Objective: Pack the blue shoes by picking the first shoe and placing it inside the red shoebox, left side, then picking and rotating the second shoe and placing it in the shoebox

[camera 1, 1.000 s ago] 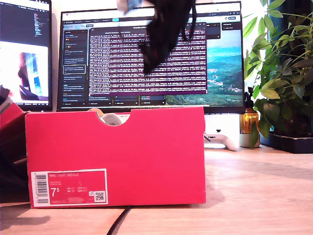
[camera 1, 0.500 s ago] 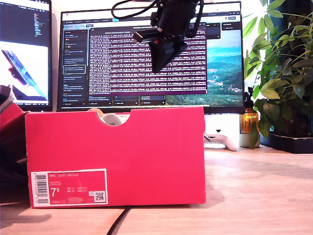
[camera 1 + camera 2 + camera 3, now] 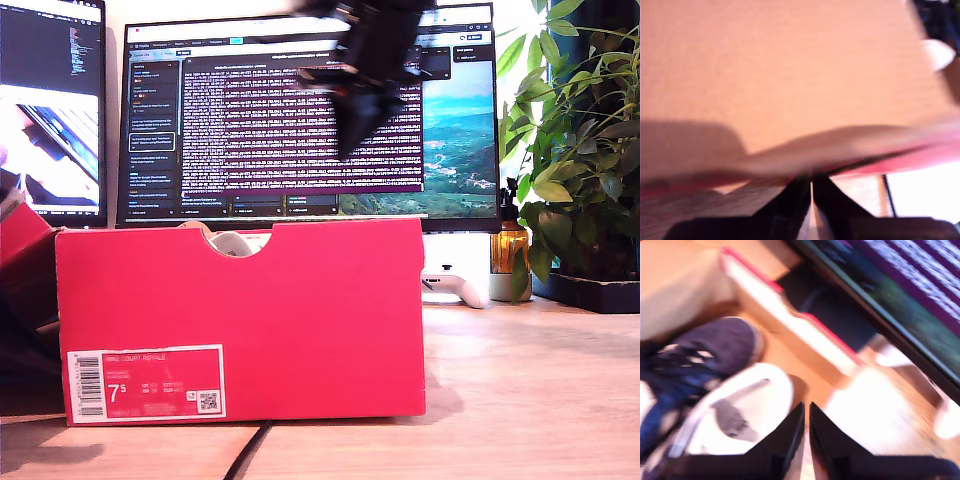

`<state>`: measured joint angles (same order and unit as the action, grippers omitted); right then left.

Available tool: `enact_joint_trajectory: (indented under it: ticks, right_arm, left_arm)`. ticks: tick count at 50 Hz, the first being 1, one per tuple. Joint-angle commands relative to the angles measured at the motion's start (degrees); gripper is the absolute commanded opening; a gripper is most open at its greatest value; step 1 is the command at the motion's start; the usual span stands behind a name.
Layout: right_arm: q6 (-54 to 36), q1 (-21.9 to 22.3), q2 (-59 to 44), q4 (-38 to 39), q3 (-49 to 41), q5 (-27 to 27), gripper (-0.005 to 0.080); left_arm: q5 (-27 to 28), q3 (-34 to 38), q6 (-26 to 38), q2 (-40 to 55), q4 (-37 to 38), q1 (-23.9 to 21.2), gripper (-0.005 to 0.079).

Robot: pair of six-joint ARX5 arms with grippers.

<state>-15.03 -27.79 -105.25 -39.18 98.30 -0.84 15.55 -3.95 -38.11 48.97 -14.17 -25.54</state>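
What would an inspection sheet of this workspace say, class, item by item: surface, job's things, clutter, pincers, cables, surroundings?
Surface: wooden table, bare at the exterior view's right.
Job's things: red shoebox upright, notch on top, label showing 7.5; two blue shoes inside it, one with its white sole up.
Clutter: white game controller behind the box.
Pincers: my second pincer shut, empty, above the box; my first pincer shut, close to cardboard.
Cables: black cable running from under the box.
Surroundings: two lit monitors, potted plant at the exterior view's right.
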Motion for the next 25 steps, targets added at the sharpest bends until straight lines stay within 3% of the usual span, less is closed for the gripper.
enact_joint_trajectory:
  ticks: [1,14,25]
  right_arm:
    - [0.24,0.46,3.15,-0.42,0.57,0.96,-0.0011]
    - [0.98,2.62,3.19,-2.75,0.55,4.52,-0.0011]
    - [3.17,4.85,3.19,-6.51,0.24,7.06,-0.0011]
  left_arm:
    - [-0.07,0.98,1.09,-3.41,1.9,-0.42,-0.0019]
    - [-3.96,-2.58,4.83,-17.33,18.45,-0.52,-0.0019]
    - [-7.56,-5.9,9.38,-26.97,26.86,-0.52,-0.0019]
